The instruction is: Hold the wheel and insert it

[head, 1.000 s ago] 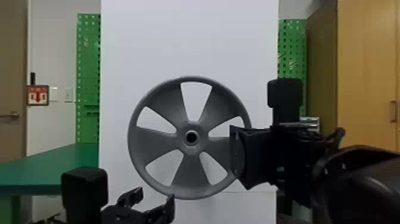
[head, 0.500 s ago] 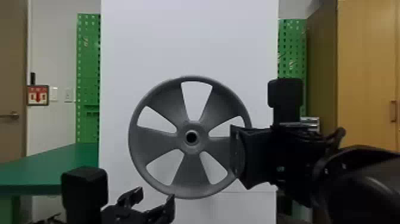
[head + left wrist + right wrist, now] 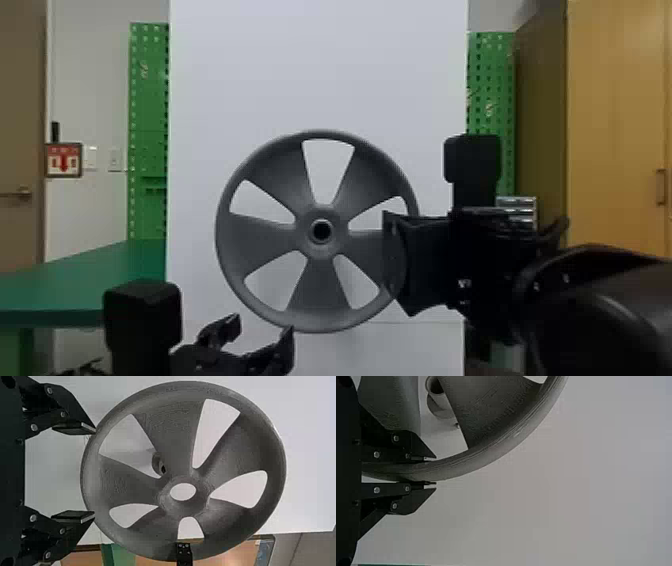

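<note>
While the upright wheel (image 3: pixel 265 245) stands with the white panel (image 3: pixel 320 65) behind it, your right gripper (image 3: pixel 392 255) has its fingers closed on the wheel's right edge; your left gripper (image 3: pixel 261 327) sits near the wheel's lower left, empty, its fingers spread wide

An upright white board (image 3: pixel 320 65) with a peg (image 3: pixel 442 404) on its face.
The board spans the middle of the head view; the peg, round and open-ended, juts out at upper left in the right wrist view. A green table (image 3: pixel 95 275) shows at lower left of the head view.
</note>
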`<action>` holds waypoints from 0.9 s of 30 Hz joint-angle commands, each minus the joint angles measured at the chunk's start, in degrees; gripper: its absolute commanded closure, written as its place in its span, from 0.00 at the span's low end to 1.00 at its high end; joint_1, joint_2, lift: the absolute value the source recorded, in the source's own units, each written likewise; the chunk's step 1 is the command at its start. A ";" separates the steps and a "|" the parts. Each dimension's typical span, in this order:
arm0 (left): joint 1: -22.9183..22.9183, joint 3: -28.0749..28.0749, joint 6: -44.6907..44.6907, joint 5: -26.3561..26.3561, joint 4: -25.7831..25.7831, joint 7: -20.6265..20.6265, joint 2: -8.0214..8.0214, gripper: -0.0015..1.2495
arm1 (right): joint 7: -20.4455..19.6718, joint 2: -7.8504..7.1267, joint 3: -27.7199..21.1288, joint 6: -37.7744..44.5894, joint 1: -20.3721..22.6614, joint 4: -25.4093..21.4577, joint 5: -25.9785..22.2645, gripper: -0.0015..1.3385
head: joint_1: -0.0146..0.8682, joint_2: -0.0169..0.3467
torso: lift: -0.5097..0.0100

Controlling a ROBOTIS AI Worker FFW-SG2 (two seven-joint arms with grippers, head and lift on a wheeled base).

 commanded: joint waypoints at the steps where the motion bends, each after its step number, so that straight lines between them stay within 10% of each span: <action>1: -0.05 -0.01 0.00 -0.07 0.00 0.03 0.03 0.40 | 0.00 0.05 0.27 -0.95 -0.53 1.95 0.16 0.82 | 0.02 0.13 | 0.04; 27: -0.13 -0.19 0.00 0.01 0.09 0.03 0.03 0.40 | 0.18 0.05 1.41 -6.58 -2.81 8.99 1.13 0.82 | 0.02 0.13 | 0.04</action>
